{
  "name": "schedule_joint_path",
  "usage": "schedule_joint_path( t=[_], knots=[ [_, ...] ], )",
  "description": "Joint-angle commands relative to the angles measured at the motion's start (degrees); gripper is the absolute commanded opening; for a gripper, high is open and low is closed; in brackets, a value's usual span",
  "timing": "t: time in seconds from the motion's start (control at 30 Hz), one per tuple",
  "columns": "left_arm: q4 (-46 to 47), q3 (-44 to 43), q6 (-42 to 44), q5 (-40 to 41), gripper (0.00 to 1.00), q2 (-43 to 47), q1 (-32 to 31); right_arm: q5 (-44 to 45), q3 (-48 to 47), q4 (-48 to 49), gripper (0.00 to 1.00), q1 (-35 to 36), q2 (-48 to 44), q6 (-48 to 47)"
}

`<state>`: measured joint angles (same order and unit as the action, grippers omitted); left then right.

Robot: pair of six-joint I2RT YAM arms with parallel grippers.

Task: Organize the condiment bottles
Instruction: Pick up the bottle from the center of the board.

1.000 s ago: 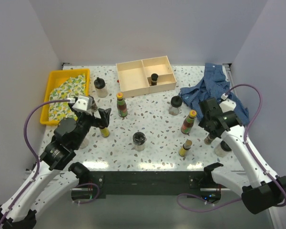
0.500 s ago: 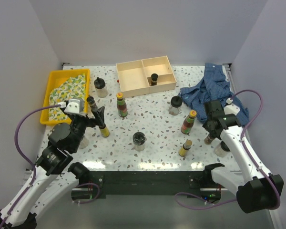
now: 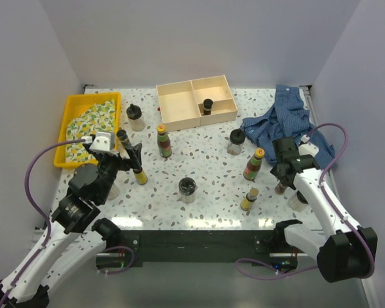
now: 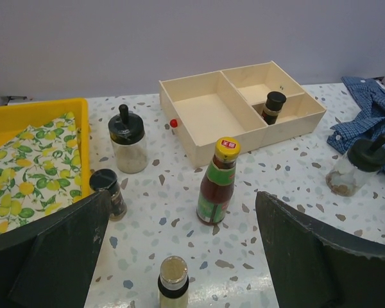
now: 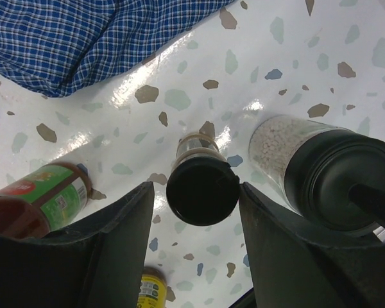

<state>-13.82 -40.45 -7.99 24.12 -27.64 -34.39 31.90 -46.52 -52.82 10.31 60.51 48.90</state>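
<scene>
My right gripper (image 3: 282,178) is open and straddles a small dark-capped bottle (image 5: 202,191), one finger (image 5: 119,247) on each side of its cap. A black-lidded jar (image 5: 333,176) stands just right of it and a red sauce bottle (image 5: 35,199) to the left. My left gripper (image 3: 129,147) is wide open and empty above a tiny yellow bottle (image 4: 172,280). Ahead of it stand a yellow-capped sauce bottle (image 4: 218,183), a small dark-capped bottle (image 4: 108,191) and a black-lidded jar (image 4: 128,140). One dark-capped bottle (image 3: 207,106) stands in the wooden box (image 3: 179,110).
A yellow tray (image 3: 72,106) with a lemon-print cloth sits at far left. A blue checked cloth (image 3: 276,122) lies at far right. More bottles stand mid-table: a jar (image 3: 187,188), a jar (image 3: 236,141), a yellow bottle (image 3: 248,199).
My left arm has moved a little to the left, still above the tiny yellow bottle. My right gripper has shifted slightly and settled around the small dark-capped bottle.
</scene>
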Motion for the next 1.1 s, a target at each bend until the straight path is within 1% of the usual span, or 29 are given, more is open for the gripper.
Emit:
schedule_joint_path(
  t=[0.0,0.2,0.3,0.33,0.4,0.57,0.6,0.7,0.73,0.8,0.83,0.9,0.97,1.0,1.07],
  knots=[
    [2.7,0.4,0.0,1.5,1.00,0.7,0.0,1.0,1.3,2.8,0.59,-0.3,0.3,0.5],
    [3.3,0.3,0.2,1.5,1.00,-0.1,0.0,2.8,2.4,3.2,0.57,-0.4,0.2,-0.2],
    [3.1,0.3,0.2,1.6,1.00,-0.2,0.0,3.4,2.3,2.9,0.50,-0.5,-0.7,-0.5],
    [3.1,0.3,0.2,1.6,1.00,-0.1,0.0,3.3,2.2,3.4,0.45,-0.4,-1.1,-0.9],
    [2.9,0.4,0.2,1.6,1.00,0.0,0.0,3.7,2.1,3.6,0.41,-0.4,-2.4,-2.1],
    [3.0,0.3,0.1,1.4,1.00,-0.4,0.0,4.5,-0.9,4.3,0.23,-0.5,-4.1,-5.7],
    [3.0,0.3,0.1,1.4,1.00,-0.4,0.0,4.6,-1.8,4.2,0.22,-0.4,-4.2,-6.4],
    [3.0,0.3,0.1,1.4,1.00,-0.4,0.0,5.0,-6.7,4.6,0.21,-0.4,-4.2,-9.6],
    [3.0,0.3,0.1,1.4,1.00,-0.3,0.0,5.2,-10.0,5.0,0.20,-0.4,-3.8,-10.5],
    [3.0,0.3,0.1,1.2,1.00,-0.2,0.0,5.5,-13.4,6.1,0.19,-0.4,-2.3,-13.9],
    [3.0,0.4,0.1,1.2,1.00,-0.2,0.0,5.2,-17.1,7.5,0.19,-0.3,-1.5,-15.5],
    [2.9,0.4,0.1,1.2,1.00,0.0,0.0,2.7,-21.0,9.0,0.19,-0.3,2.0,-20.3],
    [3.0,0.5,0.1,1.2,1.00,0.2,0.0,-0.5,-27.1,10.9,0.19,-0.3,5.5,-24.5],
    [3.0,0.5,0.1,1.2,1.00,0.2,0.0,-4.1,-31.2,11.5,0.18,-0.2,7.2,-25.7],
    [3.2,0.5,0.1,1.2,1.00,0.2,0.1,-6.3,-34.5,13.1,0.17,1.0,12.4,-28.3]
  ],
)
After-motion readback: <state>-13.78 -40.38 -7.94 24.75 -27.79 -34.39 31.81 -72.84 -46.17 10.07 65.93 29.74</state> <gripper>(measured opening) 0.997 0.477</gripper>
